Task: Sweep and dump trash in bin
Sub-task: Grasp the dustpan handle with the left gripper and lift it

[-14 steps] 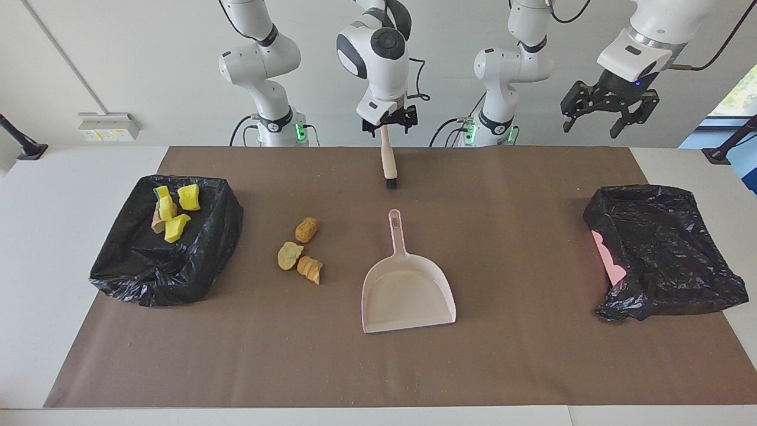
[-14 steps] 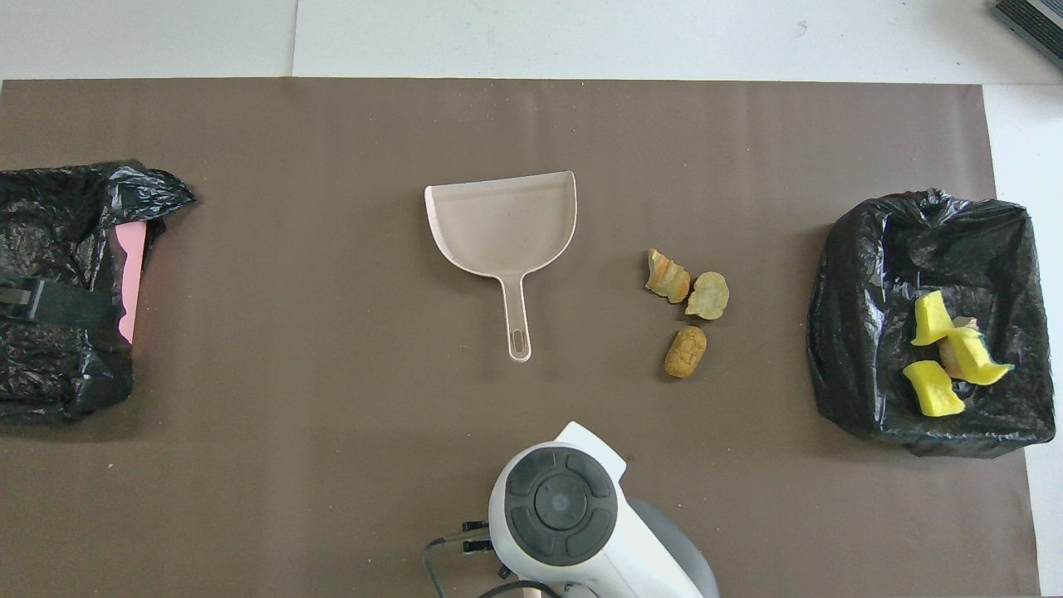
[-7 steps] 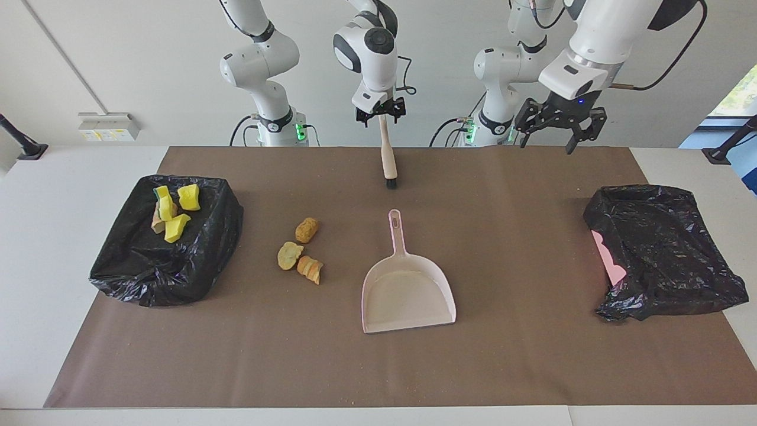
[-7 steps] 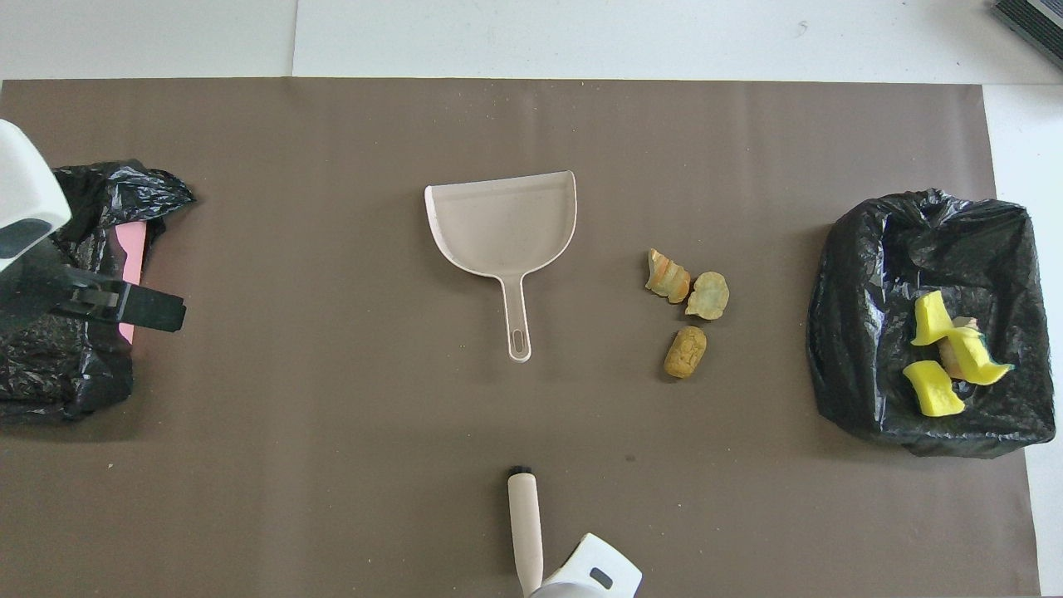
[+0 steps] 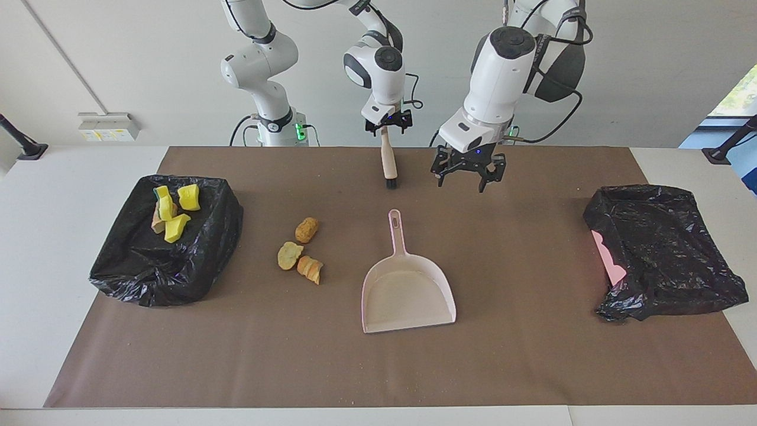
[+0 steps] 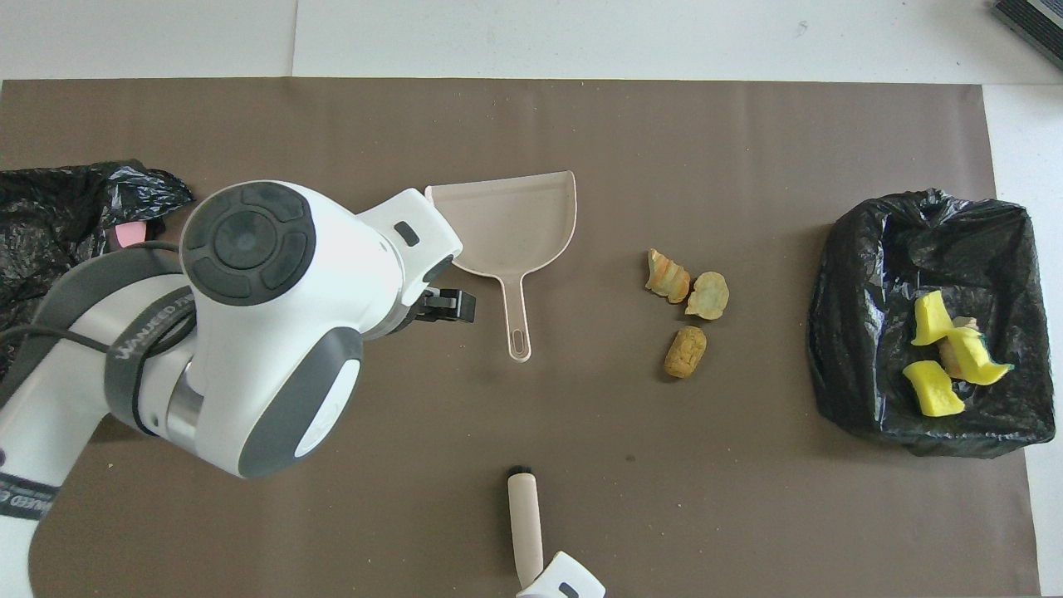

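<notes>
Table point(image 5: 83, 177): we see a white top with a brown mat point(image 5: 520, 355) spread over most of it.
On the mat, middle: we've got the pale pink dustpan point(image 5: 408, 296), handle pointing toward the robots.
Beside it, toward the right arm's end: three golden-brown pieces point(image 5: 300, 253) lie loose.
Each end: a bin lined in black plastic point(image 5: 177, 266), and another point(image 5: 668, 254).
</notes>
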`<state>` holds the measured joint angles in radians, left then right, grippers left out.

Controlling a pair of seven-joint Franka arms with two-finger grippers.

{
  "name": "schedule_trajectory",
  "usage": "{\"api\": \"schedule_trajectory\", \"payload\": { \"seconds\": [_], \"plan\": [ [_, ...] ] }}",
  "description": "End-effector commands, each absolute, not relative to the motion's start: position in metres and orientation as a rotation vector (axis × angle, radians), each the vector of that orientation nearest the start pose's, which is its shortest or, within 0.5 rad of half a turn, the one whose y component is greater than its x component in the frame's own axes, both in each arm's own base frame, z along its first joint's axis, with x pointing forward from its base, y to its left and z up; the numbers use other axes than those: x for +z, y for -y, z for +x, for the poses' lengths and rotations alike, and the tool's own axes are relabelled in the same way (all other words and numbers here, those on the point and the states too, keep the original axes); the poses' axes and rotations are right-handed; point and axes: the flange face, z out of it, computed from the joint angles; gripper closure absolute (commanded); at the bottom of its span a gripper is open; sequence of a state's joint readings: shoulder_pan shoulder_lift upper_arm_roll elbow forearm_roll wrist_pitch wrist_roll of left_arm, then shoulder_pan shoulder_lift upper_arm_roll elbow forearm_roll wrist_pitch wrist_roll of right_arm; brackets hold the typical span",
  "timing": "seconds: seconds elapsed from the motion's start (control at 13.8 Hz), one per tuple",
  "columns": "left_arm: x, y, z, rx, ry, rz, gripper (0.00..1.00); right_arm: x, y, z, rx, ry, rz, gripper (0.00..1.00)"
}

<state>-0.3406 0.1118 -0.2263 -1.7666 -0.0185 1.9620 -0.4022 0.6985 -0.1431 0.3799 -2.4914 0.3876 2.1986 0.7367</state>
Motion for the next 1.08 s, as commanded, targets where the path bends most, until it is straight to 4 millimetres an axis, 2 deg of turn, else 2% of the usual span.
{"api": "schedule_trajectory", "payload": {
  "seconds": [0.0, 0.14, 0.51, 0.65, 0.79, 0.87, 0.94, 1.01],
  "plan": [
    [0.451, 0.364, 0.517, -0.15, -0.18, -3.193, 0.0, 0.333, -0.389, 0.195, 0.463, 0.131, -3.11, 0.0],
    [0.424, 0.388, 0.515, -0.162, -0.137, -3.192, 0.0, 0.344, -0.384, 0.192, 0.468, 0.153, -3.121, 0.0],
    [0.388, 0.397, 0.524, -0.16, -0.078, -3.213, 0.0, 0.341, -0.383, 0.194, 0.45, 0.149, -3.113, 0.01],
    [0.364, 0.414, 0.52, -0.161, -0.02, -3.227, 0.0, 0.337, -0.383, 0.195, 0.439, 0.148, -3.107, 0.07],
    [0.363, 0.414, 0.521, -0.175, -0.008, -3.228, 0.0, 0.33, -0.38, 0.193, 0.419, 0.144, -3.107, 0.11],
    [0.363, 0.416, 0.521, -0.189, -0.01, -3.236, 0.0, 0.33, -0.38, 0.192, 0.419, 0.151, -3.107, 0.17],
    [0.362, 0.418, 0.52, -0.204, -0.016, -3.244, 0.0, 0.33, -0.381, 0.193, 0.415, 0.16, -3.104, 0.29],
    [0.36, 0.418, 0.518, -0.195, -0.008, -3.244, 0.0, 0.328, -0.381, 0.193, 0.417, 0.163, -3.104, 0.46]
  ]
}}
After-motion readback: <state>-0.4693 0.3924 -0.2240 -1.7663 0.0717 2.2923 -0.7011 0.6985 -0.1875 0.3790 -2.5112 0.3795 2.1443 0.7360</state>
